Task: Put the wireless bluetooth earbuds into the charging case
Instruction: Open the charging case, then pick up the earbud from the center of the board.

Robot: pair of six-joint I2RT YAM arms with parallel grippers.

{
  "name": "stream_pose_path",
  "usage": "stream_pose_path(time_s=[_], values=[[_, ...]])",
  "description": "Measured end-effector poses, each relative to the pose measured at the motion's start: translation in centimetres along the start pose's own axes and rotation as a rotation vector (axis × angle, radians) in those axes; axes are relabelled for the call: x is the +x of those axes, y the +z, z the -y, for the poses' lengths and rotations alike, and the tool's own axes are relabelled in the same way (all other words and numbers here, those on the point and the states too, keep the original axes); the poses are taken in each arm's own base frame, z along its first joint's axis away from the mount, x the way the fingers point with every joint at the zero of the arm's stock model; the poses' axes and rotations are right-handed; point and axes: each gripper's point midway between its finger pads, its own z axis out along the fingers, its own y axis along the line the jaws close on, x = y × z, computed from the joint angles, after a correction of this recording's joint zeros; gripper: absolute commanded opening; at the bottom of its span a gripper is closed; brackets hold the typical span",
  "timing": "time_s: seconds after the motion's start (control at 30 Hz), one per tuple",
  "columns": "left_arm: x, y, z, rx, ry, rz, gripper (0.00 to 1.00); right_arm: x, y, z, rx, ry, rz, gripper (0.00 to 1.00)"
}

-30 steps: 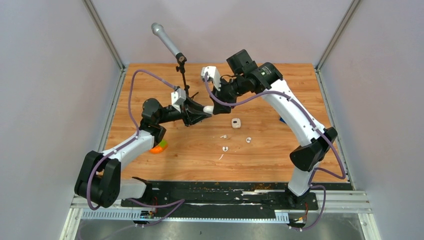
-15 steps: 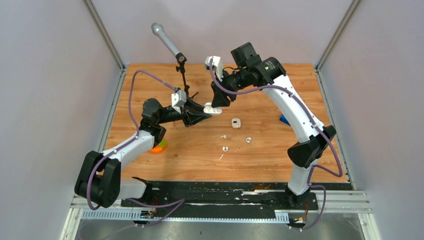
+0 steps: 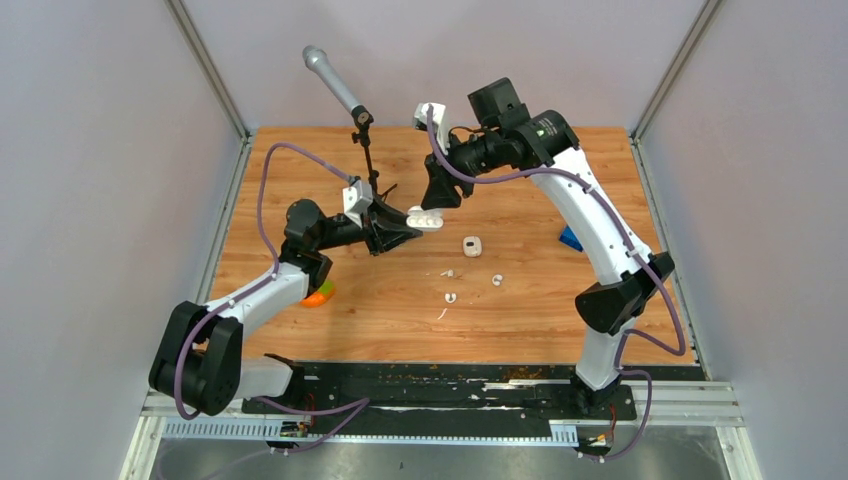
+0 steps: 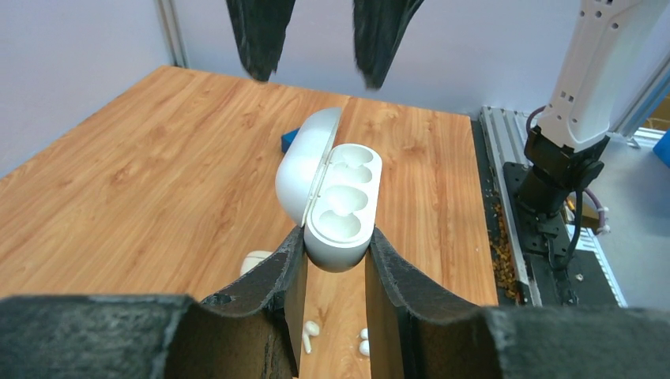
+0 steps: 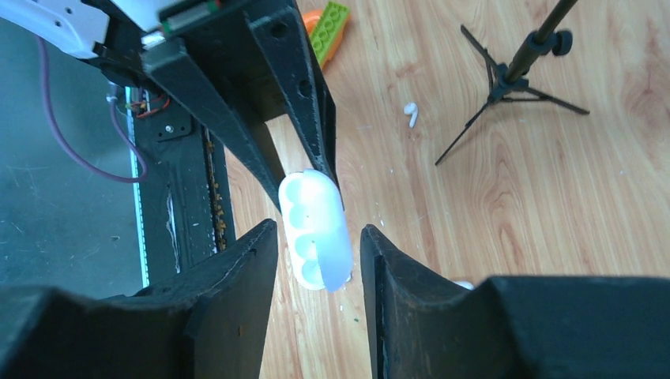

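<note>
Left gripper (image 3: 408,222) is clamped narrow on the near end of the charging case (image 4: 340,209) and holds it up in the air above the counter (image 3: 540,320). The lid is swung open to one side and both sockets look empty. Right gripper (image 3: 438,198) hangs just above the far end of the case with its jaws about halfway apart and nothing in them.

The earbuds (image 4: 310,333) lie on the counter below and in front of the case, well apart from both grippers. A small white rounded square (image 3: 472,245) sits near them and is not a bud.

Step in hand, as I judge it, is fetching the first bud with the right arm.

- Lift clear of the open lid before moving off, since a knock could shut it or twist the case in the left jaws.
- Come down straight over one bud and close on the bend, leaving the two rounded ends free. The ends probably have to go into the socket first.
- Buds are tiny and glossy on smooth wood, so they will likely skid. Centre them between the jaws before closing, and close slowly.
- Left arm should hold steady with the open face turned up.
- Seat the bud fully in its socket before the jaws let go.
</note>
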Motion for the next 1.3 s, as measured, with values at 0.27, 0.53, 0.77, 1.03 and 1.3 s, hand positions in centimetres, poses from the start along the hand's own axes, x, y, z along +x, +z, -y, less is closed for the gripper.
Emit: stream_pose_path(time_s=[0.27,0.53,0.77,1.03,1.3], values=[[0.0,-0.3,-0.6,-0.042,-0.052,0.006,0.0,-1.1,-1.9,-0.3,-0.005,-0.015,0.057,0.44],[0.6,-1.3,-1.5,-0.088,-0.121,-0.024,0.0,0.4,-5.1,1.8,0.052,0.048,0.097,0.58],[-2.6,-3.1,-0.9,-0.141,-0.066,-0.05,0.0,4.9,-7.4,4.3,0.135,0.112,0.093,0.6],[-3.0,-4.3,0.1,-0.183,-0.01,-0.096,0.0,9.7,-8.4,5.1,0.168,0.067,0.04,0.55],[-1.4,-4.9,-0.7,-0.248,-0.074,-0.14,0.0,14.2,-6.0,6.3,0.126,0.081,-0.057,0.46]])
